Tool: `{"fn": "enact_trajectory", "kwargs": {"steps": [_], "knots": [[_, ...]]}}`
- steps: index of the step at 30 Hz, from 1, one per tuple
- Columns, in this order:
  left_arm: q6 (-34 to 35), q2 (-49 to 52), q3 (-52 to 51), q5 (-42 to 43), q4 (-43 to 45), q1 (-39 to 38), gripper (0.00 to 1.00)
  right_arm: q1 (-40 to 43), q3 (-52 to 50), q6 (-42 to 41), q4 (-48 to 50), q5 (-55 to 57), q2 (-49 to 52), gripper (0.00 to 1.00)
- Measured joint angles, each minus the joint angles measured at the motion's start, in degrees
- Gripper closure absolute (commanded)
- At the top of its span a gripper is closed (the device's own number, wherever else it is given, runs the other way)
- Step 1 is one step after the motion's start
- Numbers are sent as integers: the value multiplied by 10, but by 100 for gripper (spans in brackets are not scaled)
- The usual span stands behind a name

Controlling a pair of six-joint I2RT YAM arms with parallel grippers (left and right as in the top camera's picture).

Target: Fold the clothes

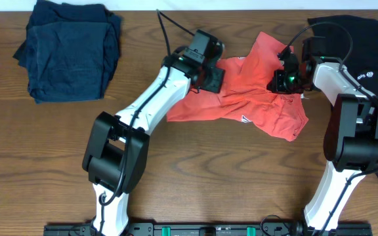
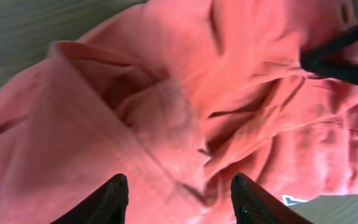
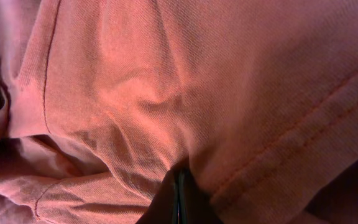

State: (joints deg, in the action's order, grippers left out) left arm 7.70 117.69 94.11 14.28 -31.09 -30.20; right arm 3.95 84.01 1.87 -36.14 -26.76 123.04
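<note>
A crumpled red shirt (image 1: 258, 98) lies mid-back on the table (image 1: 241, 183); the right gripper (image 3: 179, 191) pinches its cloth, while the left gripper (image 2: 179, 198), spread just above, should grip an edge so both pull it flat.

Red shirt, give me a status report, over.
Left claw open over red shirt. Right claw shut on its fabric. Shirt crumpled, not yet folded. Navy pile far left, black garment far right.

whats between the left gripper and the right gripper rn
Only the red shirt. Its bunched fabric fills the whole stretch from the left gripper to the right gripper, with no bare table between them. This shows best in the overhead view.
</note>
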Motion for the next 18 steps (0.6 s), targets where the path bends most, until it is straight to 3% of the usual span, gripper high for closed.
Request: {"fn": "enact_trajectory", "kwargs": {"steps": [10,18], "knots": [[0,-22,23,2,-82,25,44,0,0,0,0,0,0,98],[-7,-30,24,-59,-90,59,43,0,0,0,1,0,0,99]]}}
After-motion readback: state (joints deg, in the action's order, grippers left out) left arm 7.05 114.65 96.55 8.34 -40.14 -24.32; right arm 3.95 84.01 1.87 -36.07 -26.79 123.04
